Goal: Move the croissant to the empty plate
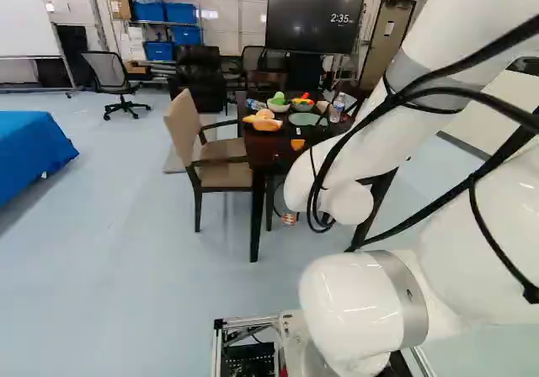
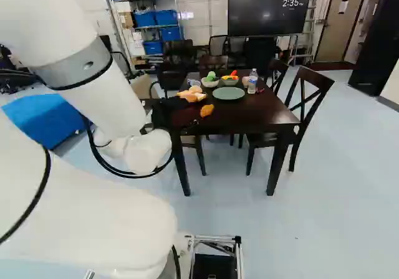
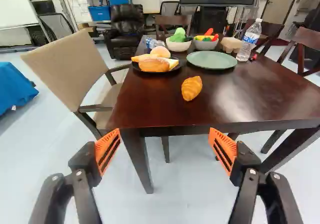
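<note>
Pincer: spread wide, nothing held. Croissant: laid near front edge of bench, ahead of pincer, offset slightly to its right; long axis seemingly pointed away from pincer. Empty plate: placed just beyond croissant.

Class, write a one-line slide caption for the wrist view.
Open pincer facing a table, its croissant lying nearer than the empty green plate.

There's a beige chair left of the table, bread on it, two bowls farther back, a bottle right.
</note>
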